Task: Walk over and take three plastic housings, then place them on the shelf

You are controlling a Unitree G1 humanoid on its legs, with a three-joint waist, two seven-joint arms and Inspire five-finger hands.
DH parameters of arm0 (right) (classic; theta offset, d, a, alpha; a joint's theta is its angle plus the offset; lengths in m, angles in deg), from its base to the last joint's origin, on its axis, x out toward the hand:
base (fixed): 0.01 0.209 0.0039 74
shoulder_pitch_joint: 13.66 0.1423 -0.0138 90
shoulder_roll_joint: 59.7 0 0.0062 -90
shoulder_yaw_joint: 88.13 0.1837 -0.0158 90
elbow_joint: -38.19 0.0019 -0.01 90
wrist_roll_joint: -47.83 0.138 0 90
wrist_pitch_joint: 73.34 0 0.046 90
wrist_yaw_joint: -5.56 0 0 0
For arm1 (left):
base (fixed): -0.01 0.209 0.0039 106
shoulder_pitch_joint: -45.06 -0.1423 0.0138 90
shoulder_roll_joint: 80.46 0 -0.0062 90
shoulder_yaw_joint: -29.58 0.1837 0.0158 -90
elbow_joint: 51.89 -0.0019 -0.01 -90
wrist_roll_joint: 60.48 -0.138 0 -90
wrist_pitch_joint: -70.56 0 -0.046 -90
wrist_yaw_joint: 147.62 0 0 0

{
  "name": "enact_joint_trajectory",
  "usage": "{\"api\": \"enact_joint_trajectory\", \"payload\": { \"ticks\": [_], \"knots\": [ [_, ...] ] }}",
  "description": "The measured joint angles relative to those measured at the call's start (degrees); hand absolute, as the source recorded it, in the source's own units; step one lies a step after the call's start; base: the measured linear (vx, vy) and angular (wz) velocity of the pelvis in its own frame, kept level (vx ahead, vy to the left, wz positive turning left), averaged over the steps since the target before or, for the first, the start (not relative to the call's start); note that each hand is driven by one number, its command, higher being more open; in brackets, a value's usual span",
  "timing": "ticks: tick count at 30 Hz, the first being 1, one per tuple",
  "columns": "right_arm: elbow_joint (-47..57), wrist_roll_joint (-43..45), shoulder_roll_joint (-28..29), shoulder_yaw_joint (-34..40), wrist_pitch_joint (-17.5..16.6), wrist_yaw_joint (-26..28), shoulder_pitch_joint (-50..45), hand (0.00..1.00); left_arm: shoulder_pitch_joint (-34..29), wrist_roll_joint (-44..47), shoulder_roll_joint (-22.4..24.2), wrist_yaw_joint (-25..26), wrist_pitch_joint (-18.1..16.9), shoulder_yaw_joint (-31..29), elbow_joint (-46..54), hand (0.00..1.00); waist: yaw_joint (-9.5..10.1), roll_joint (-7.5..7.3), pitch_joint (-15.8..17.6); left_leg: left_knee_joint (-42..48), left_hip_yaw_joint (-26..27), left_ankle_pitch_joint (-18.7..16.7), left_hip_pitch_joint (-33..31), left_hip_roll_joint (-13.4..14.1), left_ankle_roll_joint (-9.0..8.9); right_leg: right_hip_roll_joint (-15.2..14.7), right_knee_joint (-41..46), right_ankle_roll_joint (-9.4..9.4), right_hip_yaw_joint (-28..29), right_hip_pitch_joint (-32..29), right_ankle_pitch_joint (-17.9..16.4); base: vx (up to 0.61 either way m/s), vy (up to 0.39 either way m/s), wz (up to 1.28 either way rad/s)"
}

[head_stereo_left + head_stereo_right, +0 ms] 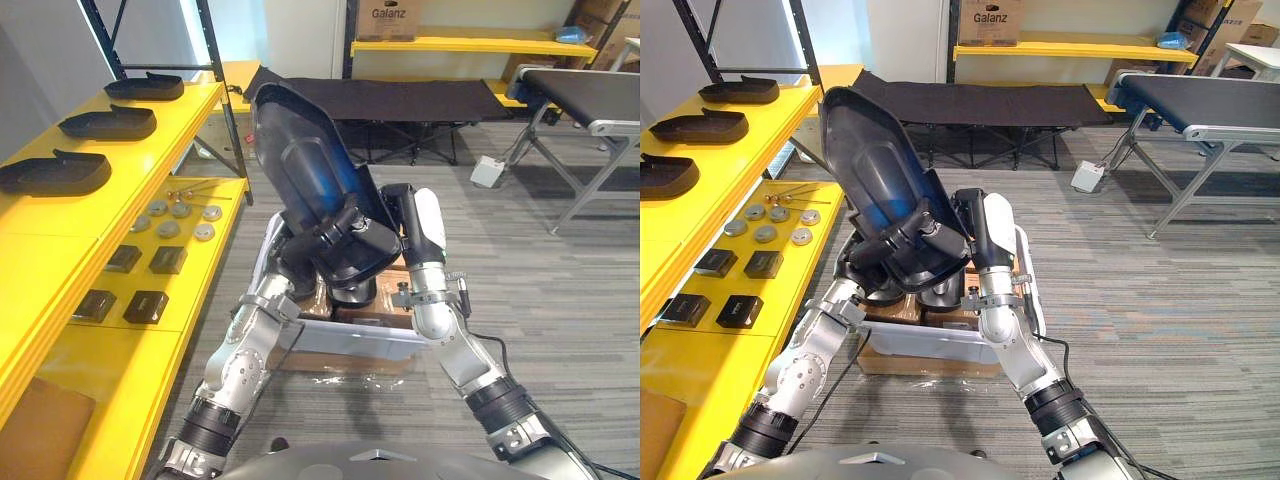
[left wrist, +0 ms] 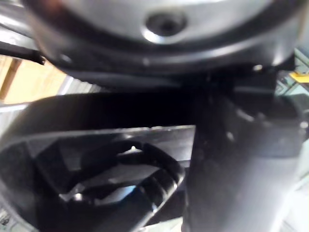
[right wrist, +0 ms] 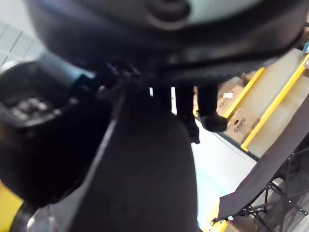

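Your two head views sit side by side above the fingers, looking steeply down, and share one scene: the black housing raised over them, the yellow shelf left of them, the grey floor beyond. Your left wrist view looks from very close into the housing's hollow side just past its fingers. Your right wrist view runs along its own fingers, equally near, toward yellow racking far beyond them.
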Motion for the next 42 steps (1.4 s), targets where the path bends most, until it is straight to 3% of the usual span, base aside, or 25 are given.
{"api": "enact_joint_trajectory", "payload": {
  "ticks": [5, 11, 22, 23, 30, 38, 42],
  "knots": [
    [-0.02, 0.01, -0.66, -0.61, 1.00, 0.38, 0.00, 0.00, -0.99, -0.01, -0.55, 0.10, 0.35, 0.81, -0.01, 0.00, 0.64, 0.27, -0.18, -0.01, -0.07, -0.01, 0.04, 0.30, -0.02, 0.32, 0.00, 0.13, 0.16, -0.01, 0.09, 0.00, 0.000, 0.00],
    [0.78, -0.15, -0.93, -2.89, 0.78, 0.24, 0.31, 0.00, -1.27, 0.25, -0.15, 5.49, -2.09, 1.00, -2.38, 0.00, 0.57, 0.37, -0.26, -0.14, -0.16, -0.01, 0.10, 0.53, -0.03, 0.48, 0.00, -0.01, 0.24, 0.02, -0.01, 0.00, 0.000, 0.00],
    [0.77, -0.15, 0.85, -3.08, 1.16, 1.11, 0.74, 0.00, -3.26, 0.69, 1.93, 9.41, -6.68, 1.84, -1.60, 0.00, 0.67, 0.38, -0.26, -0.17, -0.50, -0.01, 0.08, 0.53, -0.03, 0.54, 0.00, -0.07, -0.16, 0.15, -0.08, 0.00, 0.000, 0.00],
    [0.77, -0.13, 1.05, -2.99, 1.16, 1.11, 0.74, 1.00, -3.26, 0.68, 1.99, 9.79, -6.91, 1.92, -1.44, 0.00, 0.66, 0.38, -0.26, -0.17, -0.50, -0.01, 0.08, 0.53, -0.04, 0.53, 0.00, -0.10, -0.17, 0.15, -0.11, 0.00, 0.000, 0.00],
    [1.34, 0.31, 4.38, -1.93, 1.02, 0.93, 0.35, 1.00, -3.32, -1.49, 3.39, 12.74, -8.70, 1.62, -1.41, 0.00, 0.54, 0.26, -0.23, -0.17, -0.50, -0.08, 0.06, 0.65, -0.13, 0.51, -0.02, -0.58, -0.22, 0.14, -0.45, 0.00, 0.000, 0.00],
    [2.71, 2.72, 5.61, -1.71, 0.75, 0.96, -0.85, 1.00, -4.92, -16.34, 4.91, 15.39, -8.91, -0.68, 3.14, 0.00, 0.64, -0.05, -0.20, -0.01, -0.59, -0.26, 0.00, 0.67, -0.39, 0.52, -0.01, -0.27, -0.41, 0.15, -0.24, 0.00, 0.000, 0.00],
    [4.90, 5.62, 5.68, -2.45, -0.98, 1.78, -4.05, 1.00, -5.09, -29.11, 5.13, 19.82, -8.96, -3.87, 5.53, 0.00, 0.66, -0.23, -0.22, -0.03, -0.77, -0.30, 0.00, 0.73, -0.44, 0.53, -0.02, -0.28, -0.59, 0.25, -0.26, 0.00, 0.000, 0.00]
  ]
}}
